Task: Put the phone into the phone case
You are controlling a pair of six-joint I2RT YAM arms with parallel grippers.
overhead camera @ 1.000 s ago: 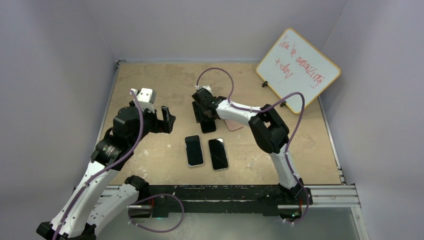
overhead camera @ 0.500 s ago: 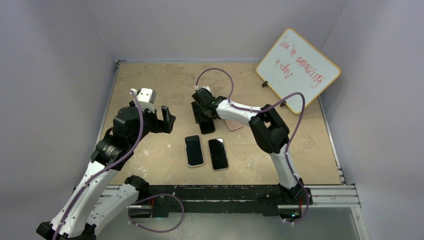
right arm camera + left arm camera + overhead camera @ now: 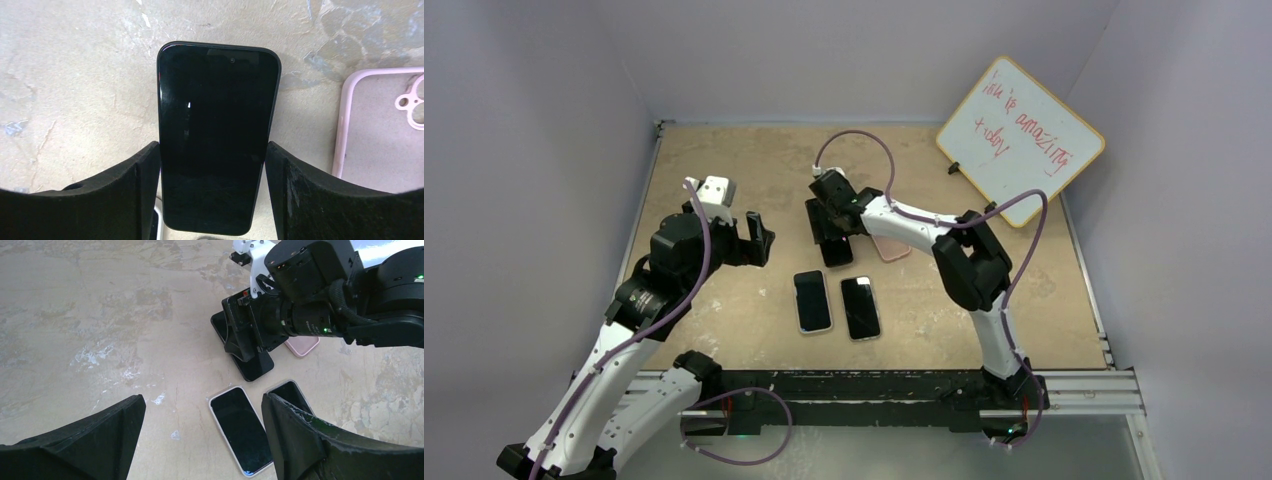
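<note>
Two phones lie face up on the tabletop, and a third is held just above it. The far phone is held between the fingers of the right pincer, with its long axis along them. One finger stands against each long edge, so the pincer looks clamped on it. The top end of this phone, with the camera dot, reaches out past the fingertips. The pink case lies just beside it, outside the right finger, with its hollow side up and a strip of bare tabletop between them. The white phone and dark phone lie side by side nearer the arm bases. The left pincer hangs above the tabletop with its fingers wide apart and nothing between them.
</note>
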